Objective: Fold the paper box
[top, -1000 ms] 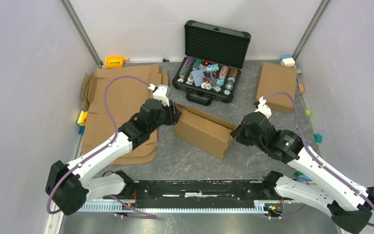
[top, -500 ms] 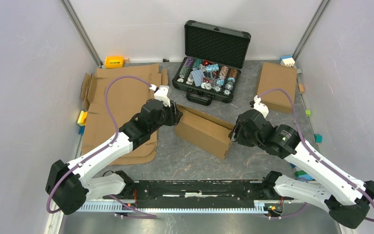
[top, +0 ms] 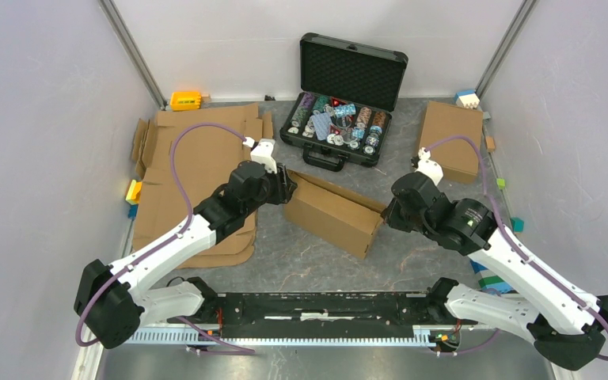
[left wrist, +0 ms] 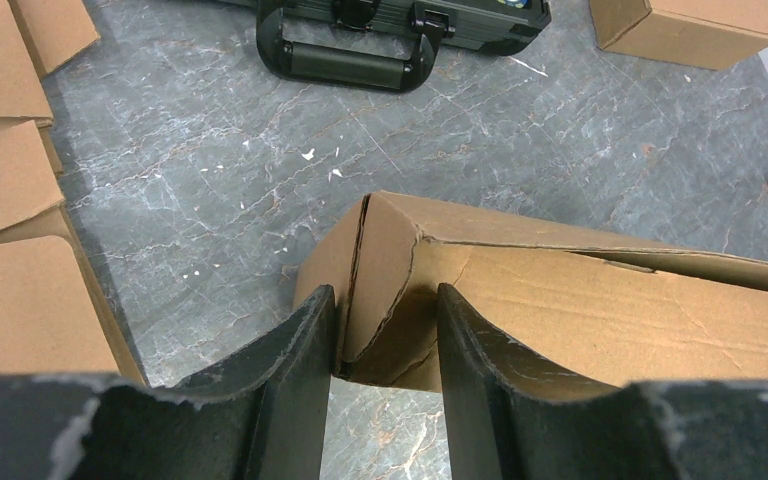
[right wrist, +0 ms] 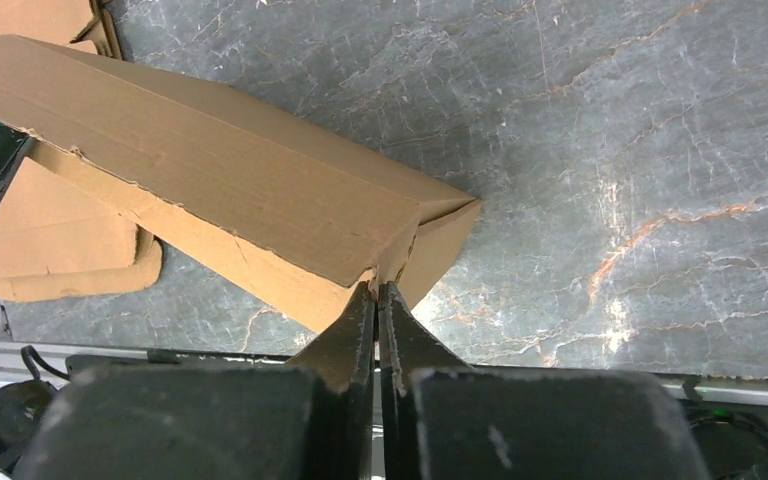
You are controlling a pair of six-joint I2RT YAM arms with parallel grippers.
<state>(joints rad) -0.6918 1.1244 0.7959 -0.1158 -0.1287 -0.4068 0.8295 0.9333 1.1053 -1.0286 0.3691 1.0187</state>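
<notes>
Found right end effector (right wrist: 377,290) repositioned since a second ago, nearly shut, apparently pinching the end corner of the plain brown corrugated paper box (top: 332,214) at its tips. Found left end effector (left wrist: 385,300) unchanged, half-open, clamping the opposite corner. Judged a regrip; folding unfinished.

Grey marbled table (top: 309,261) carried paper box (top: 332,212) at ctr, flat cardboard (top: 190,158) left, black case (top: 340,119) far ctr, closed carton (top: 449,138) far right.

paper box (top: 334,212) — matt brown corrugated cardboard, cut edges rough and frayed. table (top: 317,261) — grey marbled stone-look top, slight sheen. black case (top: 340,119): textured foam-lined lid, semi-gloss handle.
</notes>
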